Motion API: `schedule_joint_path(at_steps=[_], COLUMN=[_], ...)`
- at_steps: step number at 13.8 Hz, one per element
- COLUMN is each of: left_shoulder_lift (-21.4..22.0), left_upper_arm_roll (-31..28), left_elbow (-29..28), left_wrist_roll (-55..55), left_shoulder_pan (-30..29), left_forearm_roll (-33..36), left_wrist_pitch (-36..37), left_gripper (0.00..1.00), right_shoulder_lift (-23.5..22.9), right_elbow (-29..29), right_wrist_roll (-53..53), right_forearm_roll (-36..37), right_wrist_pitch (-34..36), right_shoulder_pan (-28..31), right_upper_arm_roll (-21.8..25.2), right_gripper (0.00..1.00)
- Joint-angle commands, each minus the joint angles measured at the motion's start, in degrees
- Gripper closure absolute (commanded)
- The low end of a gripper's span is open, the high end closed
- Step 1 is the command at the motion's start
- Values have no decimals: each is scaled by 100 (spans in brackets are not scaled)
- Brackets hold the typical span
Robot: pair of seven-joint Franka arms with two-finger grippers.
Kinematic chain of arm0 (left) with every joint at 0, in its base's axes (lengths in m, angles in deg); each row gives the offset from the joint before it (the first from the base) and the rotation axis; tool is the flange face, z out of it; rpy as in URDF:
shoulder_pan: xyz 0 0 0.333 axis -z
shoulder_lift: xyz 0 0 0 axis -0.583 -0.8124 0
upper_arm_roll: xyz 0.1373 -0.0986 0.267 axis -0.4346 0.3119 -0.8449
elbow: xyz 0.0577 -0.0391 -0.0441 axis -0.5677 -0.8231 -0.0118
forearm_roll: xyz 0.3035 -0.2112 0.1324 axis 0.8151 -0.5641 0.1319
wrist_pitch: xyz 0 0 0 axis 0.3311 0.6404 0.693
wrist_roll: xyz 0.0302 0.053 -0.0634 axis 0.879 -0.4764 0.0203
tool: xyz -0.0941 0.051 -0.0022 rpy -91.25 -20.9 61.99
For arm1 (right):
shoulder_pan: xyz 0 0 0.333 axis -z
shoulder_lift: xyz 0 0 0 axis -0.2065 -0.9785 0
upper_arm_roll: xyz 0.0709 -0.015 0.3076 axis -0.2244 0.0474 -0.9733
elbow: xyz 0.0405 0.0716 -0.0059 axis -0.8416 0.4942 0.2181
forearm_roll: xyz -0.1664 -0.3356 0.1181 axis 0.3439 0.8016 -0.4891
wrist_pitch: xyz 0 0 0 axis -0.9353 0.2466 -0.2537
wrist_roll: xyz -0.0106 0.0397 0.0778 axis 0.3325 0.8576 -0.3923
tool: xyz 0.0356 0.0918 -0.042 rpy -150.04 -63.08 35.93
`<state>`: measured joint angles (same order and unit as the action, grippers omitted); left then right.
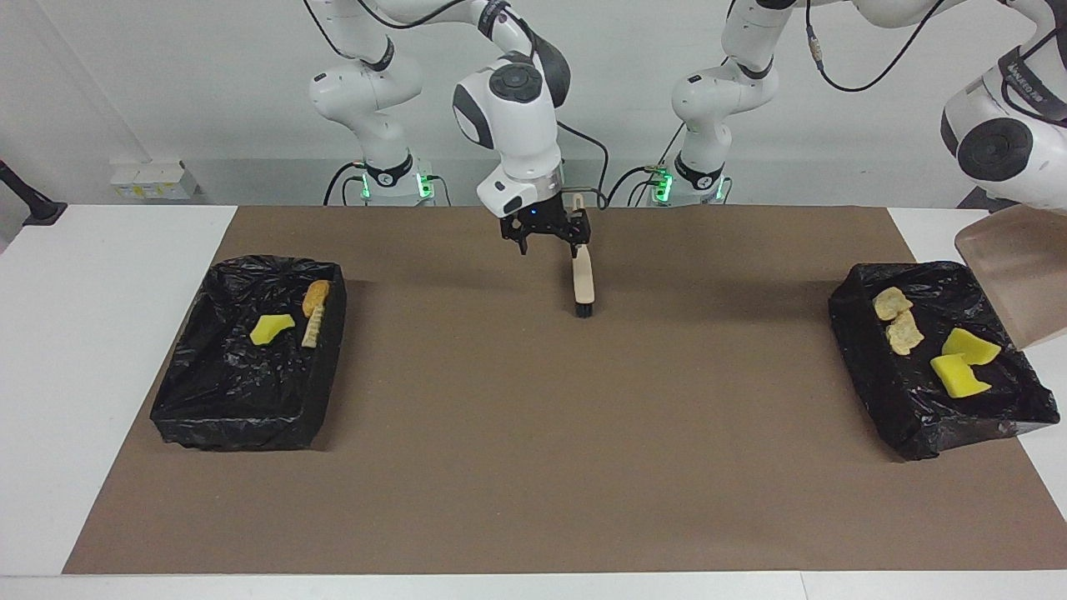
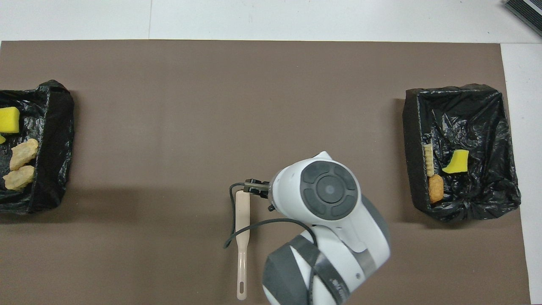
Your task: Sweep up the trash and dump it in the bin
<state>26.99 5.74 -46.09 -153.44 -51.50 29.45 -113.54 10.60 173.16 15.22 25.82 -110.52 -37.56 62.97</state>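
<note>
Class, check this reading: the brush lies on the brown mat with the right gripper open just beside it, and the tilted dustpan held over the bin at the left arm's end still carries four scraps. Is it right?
One error: the dustpan is empty. The facing view shows the four scraps lying in the bin at the left arm's end. The rest stands: the brush lies on the mat, and the right gripper is open beside it.
</note>
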Motion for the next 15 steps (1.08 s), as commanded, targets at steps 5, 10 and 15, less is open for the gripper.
schedule_joint_path(at_steps=[5, 10, 15], left_shoulder_lift=[263, 254, 140], left_upper_arm_roll=[-17, -17, -17], left_elbow=[-192, -165, -436], left_wrist_roll=[255, 1256, 3661], left_shoulder_pan=[827, 1214, 1934], left_forearm_roll=[-1515, -4337, -6008], left_wrist_pitch=[398, 713, 847], left_gripper=[100, 100, 100], right_shoulder_lift=[495, 372, 205], right_elbow=[-937, -1703, -2266], right_wrist_roll=[-1617, -2321, -2928], right_forearm_roll=[503, 925, 979], right_wrist_pitch=[1227, 1894, 2766], right_shoulder_pan=[1657, 2195, 2406], right_upper_arm_roll=[-51, -77, -68], right_gripper=[0, 0, 0])
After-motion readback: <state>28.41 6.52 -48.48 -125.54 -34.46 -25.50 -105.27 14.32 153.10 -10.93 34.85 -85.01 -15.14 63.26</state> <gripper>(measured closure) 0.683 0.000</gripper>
